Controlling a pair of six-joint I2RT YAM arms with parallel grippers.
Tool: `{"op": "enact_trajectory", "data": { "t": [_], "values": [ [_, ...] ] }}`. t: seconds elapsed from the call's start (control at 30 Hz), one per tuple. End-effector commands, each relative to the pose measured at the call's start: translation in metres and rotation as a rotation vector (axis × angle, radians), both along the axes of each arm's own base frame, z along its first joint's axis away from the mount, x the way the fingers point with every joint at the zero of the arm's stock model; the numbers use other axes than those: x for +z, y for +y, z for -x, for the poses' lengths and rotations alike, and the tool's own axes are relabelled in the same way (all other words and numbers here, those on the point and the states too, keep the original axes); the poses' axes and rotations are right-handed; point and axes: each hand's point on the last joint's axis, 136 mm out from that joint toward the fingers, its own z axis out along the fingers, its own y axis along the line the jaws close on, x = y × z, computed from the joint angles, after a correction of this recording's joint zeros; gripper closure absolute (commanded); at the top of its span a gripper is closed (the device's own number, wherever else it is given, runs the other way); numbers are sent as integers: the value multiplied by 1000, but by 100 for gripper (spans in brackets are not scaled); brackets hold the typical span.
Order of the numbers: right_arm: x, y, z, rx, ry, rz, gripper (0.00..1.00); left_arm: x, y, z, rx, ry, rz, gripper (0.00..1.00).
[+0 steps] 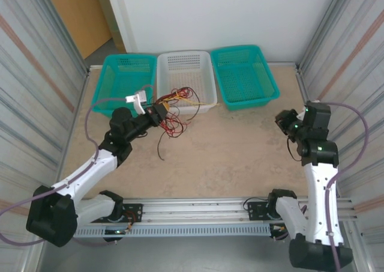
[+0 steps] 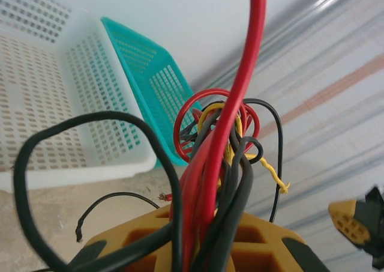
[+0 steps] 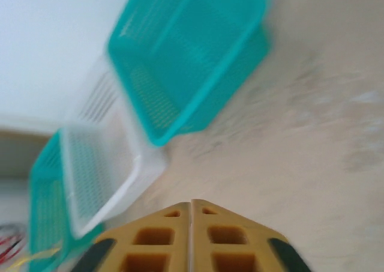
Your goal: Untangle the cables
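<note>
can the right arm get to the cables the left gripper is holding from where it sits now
Probably yes: only bare table lies between the right gripper and the cables clamped in the left gripper. It is far across, though, and shut.

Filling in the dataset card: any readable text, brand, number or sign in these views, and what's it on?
None to read. No print shows on the left teal basket, the white basket, the right teal basket or the cables. The right wrist view is too blurred to tell.
</note>
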Motion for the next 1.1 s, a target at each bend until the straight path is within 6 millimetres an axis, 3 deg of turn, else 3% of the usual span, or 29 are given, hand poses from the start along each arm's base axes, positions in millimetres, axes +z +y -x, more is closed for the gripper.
{"op": "enact_trajectory", "data": {
  "t": [0.0, 0.07, 0.1, 0.17, 0.33, 0.53, 0.6, 0.67, 0.73, 0.87, 0.93, 1.0, 1.07],
  "values": [
    [51, 73, 4, 273, -160, -7, 58, 23, -15, 16, -80, -135, -11, 100],
    [56, 108, 11, 341, -171, 79, 28, 26, -21, 21, -100, -170, 0, 100],
    [53, 116, 13, 338, -152, 116, 15, 27, -23, 23, -106, -178, 12, 100],
    [43, 129, 11, 311, -115, 109, 10, 29, -24, 25, -102, -196, 30, 100],
    [18, 148, -9, 224, -69, -157, 12, 41, -27, 34, -112, -247, 70, 100],
    [16, 169, -26, 215, -44, -287, 28, 50, -30, 42, -123, -275, 84, 100],
    [14, 178, -28, 230, -34, -319, 35, 53, -30, 42, -118, -280, 92, 100],
    [13, 182, -28, 231, -34, -327, 51, 55, -30, 42, -112, -287, 94, 100],
    [15, 185, -27, 234, -42, -327, 60, 56, -29, 41, -101, -290, 96, 100],
    [23, 185, -21, 237, -66, -289, 61, 56, -26, 38, -70, -290, 96, 100],
    [27, 184, -16, 239, -80, -279, 55, 54, -25, 36, -59, -288, 92, 100],
    [28, 182, -13, 236, -83, -278, 41, 53, -23, 34, -46, -286, 87, 100],
    [26, 179, -11, 226, -82, -276, 42, 51, -22, 33, -38, -284, 84, 100]
  ]
}}
